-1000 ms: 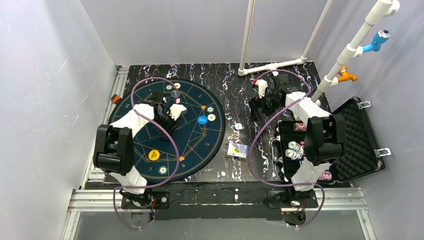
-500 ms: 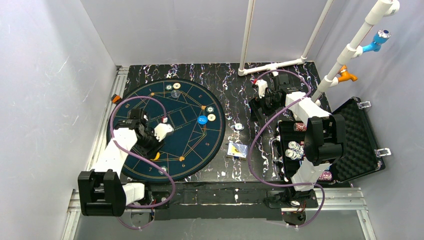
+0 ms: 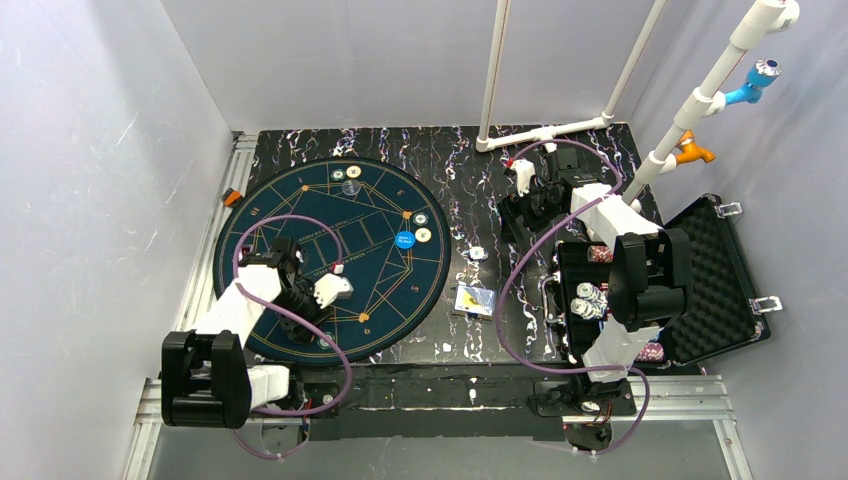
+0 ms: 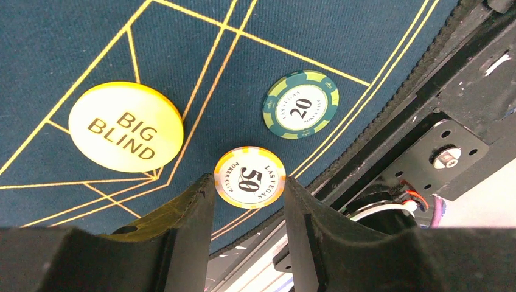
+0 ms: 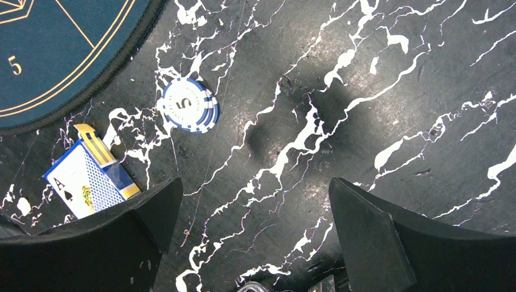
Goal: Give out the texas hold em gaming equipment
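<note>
Left wrist view: the left gripper (image 4: 249, 190) points down at the near part of the dark-blue mat (image 4: 341, 36). Its two black fingers (image 4: 182, 237) stand apart by just the width of a chip. A yellow-and-white chip marked 50 (image 4: 249, 176) lies flat between the fingertips, its edge meeting both inner faces. Whether they press on it or only flank it cannot be told.

Beyond the tips, a little to the right in this view, lies a green chip marked 20 (image 4: 300, 104), apart from the 50. Ahead and to the left sits the yellow BIG BLIND disc (image 4: 126, 126), near the finger on that side but clear of the chip. All three rest on the mat close inside its edge. Past that edge, right of the gripper, a black plate (image 4: 447, 155) with a bolt sits on the frame.

In the right wrist view the right gripper (image 5: 255, 194) hangs over the black marbled table (image 5: 395, 91), fingers wide apart with nothing between them. Ahead of the finger on the left of that view lies a small stack of blue-and-white chips, the top one marked 5 (image 5: 188, 104). A blue card pack (image 5: 91, 176) showing an ace of spades lies just beside that finger, partly cut off by it.

From the top view, the open foam-lined case (image 3: 725, 270) lies back toward the right arm's base, partly covered by the arm, with chip stacks (image 3: 588, 300) in it. Well beyond the left gripper, a blue disc (image 3: 405, 239) and a white disc (image 3: 423, 235) sit side by side on the mat.
</note>
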Controlling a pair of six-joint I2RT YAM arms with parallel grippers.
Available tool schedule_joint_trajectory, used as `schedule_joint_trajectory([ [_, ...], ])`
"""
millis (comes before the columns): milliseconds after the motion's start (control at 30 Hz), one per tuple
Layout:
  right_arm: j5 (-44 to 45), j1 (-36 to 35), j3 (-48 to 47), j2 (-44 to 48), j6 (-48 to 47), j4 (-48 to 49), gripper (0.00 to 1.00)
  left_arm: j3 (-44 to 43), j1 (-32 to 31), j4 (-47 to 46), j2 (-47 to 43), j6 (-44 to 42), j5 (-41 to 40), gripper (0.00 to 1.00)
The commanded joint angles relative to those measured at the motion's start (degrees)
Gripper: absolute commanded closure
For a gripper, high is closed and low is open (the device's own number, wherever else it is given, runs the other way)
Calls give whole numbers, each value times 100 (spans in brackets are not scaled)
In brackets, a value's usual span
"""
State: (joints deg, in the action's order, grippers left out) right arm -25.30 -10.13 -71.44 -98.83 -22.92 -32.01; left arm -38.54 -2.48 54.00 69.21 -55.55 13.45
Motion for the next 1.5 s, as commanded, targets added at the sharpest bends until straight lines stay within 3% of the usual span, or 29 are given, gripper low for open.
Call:
schedule_joint_trajectory([
  [0, -116, 29, -37, 48, -81, -60, 0, 122, -122, -76, 85, -29, -21, 77],
  [200, -107, 29, -37, 49, -81, -52, 0, 236, -306, -217, 151, 40, -92, 71],
  [333, -107, 34, -37, 48, -81, -54, 0, 254, -358, -193, 123, 26, -183, 48],
  [433, -120, 29, -37, 48, -81, -60, 0, 71, -358, 34, 10, -26, -168, 37],
  [667, -168, 27, -46, 21, -92, -69, 0, -1192, -359, 448, 47, 186, 331, 22],
  [767, -147, 29, -37, 34, -90, -61, 0, -2049, -359, 359, 538, 599, 592, 15],
  [867, -116, 34, -24, 75, -118, -64, 0, -2975, -363, 327, 1083, 990, 972, 2],
  [1100, -134, 2, 25, 140, -263, -147, 0, -3961, -358, -1097, 1352, 2677, 1123, 2],
  [1300, 745, -809, -56, -40, -187, -21, 0, -3434, -353, -2518, 967, 4230, 926, 2],
  [1467, 1651, -1540, -348, -570, 224, 10, 0, -3654, -346, -2168, 1122, 4711, 431, 2],
])
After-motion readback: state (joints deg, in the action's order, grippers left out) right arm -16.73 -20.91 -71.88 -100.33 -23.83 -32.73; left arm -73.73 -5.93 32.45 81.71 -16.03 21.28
